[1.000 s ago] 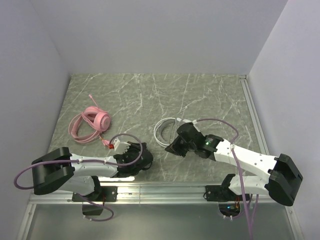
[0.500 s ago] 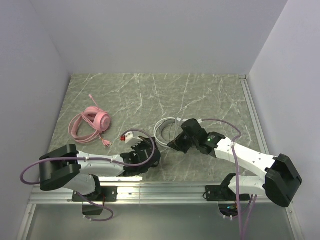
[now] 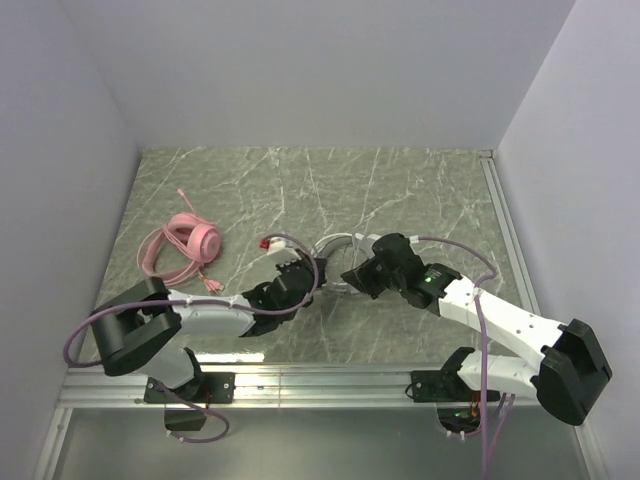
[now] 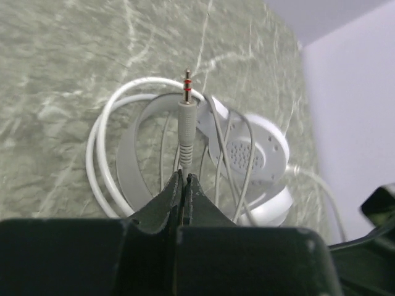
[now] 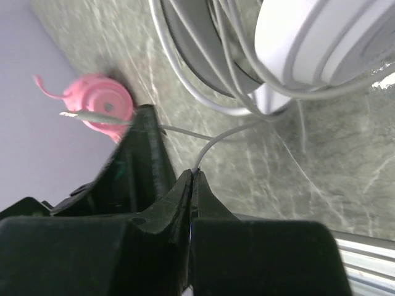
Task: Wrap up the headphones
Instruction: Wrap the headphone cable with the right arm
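The white headphones [image 3: 335, 246] lie at the table's middle, with their pale cable [image 4: 245, 179] looped in several turns over the band and earcup [image 4: 259, 151]. My left gripper [image 3: 310, 270] is shut on the cable's jack plug [image 4: 185, 117], holding it over the white band; its jaws [image 4: 184, 179] are pressed together on the plug's stem. My right gripper [image 3: 352, 280] is shut on the pale cable [image 5: 216, 140] just beside the white earcup [image 5: 321, 43], with its tips [image 5: 193, 174] closed on the wire. The pink headphones [image 3: 180, 250] lie untouched at the left with their pink cable.
Grey walls close in the marbled table [image 3: 420, 190] on the left, back and right. A metal rail [image 3: 330, 375] runs along the near edge. Both arms' purple cables arc above the wrists. The two grippers are close together at the white headset.
My left gripper has moved right and away from me with the plug, from near the pink headset's cable to the white headset. My right gripper has shifted slightly further in.
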`<state>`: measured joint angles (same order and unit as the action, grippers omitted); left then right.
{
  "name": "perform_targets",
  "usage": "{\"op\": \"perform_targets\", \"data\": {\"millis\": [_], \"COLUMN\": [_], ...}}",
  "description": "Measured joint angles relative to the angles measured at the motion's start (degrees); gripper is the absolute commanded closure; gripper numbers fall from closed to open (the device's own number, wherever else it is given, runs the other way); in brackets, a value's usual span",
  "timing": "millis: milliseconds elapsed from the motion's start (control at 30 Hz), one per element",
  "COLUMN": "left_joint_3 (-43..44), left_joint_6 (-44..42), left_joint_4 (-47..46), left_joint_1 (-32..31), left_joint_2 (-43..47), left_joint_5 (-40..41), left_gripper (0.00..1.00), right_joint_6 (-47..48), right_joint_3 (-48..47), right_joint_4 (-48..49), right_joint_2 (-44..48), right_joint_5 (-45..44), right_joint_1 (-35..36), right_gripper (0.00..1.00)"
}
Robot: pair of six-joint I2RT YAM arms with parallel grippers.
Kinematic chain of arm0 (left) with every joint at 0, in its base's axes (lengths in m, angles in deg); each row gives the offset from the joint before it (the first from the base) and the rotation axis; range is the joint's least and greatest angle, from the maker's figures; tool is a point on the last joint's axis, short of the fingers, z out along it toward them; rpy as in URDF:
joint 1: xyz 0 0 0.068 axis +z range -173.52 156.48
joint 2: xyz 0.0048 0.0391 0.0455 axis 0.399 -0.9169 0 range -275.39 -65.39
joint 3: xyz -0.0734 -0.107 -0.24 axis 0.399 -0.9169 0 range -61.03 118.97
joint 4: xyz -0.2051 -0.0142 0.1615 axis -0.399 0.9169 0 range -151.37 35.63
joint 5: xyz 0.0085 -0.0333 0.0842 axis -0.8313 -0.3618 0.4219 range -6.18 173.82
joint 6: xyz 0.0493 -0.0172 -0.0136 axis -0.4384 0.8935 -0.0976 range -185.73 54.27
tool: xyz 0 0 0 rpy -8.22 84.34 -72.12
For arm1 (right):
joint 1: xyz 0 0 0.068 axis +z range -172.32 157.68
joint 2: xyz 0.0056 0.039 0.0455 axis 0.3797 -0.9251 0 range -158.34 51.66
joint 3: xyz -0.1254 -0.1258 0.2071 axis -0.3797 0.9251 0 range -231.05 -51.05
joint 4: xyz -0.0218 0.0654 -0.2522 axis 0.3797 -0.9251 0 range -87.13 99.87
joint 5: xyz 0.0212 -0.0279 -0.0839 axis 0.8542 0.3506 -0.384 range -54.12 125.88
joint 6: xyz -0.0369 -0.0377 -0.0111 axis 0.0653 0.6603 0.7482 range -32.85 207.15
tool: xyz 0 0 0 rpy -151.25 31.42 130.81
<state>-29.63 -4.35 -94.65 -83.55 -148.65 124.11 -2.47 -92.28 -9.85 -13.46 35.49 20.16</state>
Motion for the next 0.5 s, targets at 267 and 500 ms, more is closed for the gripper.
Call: {"op": "perform_targets", "data": {"millis": [267, 500], "left_joint_3": [7.26, 9.90], "left_joint_6": [-7.69, -9.70], "left_joint_4": [-1.33, -1.73], "left_joint_1": [1.75, 5.64], "left_joint_2": [-7.54, -13.31], "left_joint_5": [-9.92, -17.73], "left_gripper": [1.00, 1.00], "right_joint_6": [-4.48, -8.55], "right_joint_3": [0.24, 0.44], "right_joint_4": [-0.35, -1.60], "right_joint_2": [0.48, 0.90], "right_joint_5": [-4.76, -9.42], "right_joint_1": [-0.33, -0.37], "right_gripper": [1.00, 1.00]}}
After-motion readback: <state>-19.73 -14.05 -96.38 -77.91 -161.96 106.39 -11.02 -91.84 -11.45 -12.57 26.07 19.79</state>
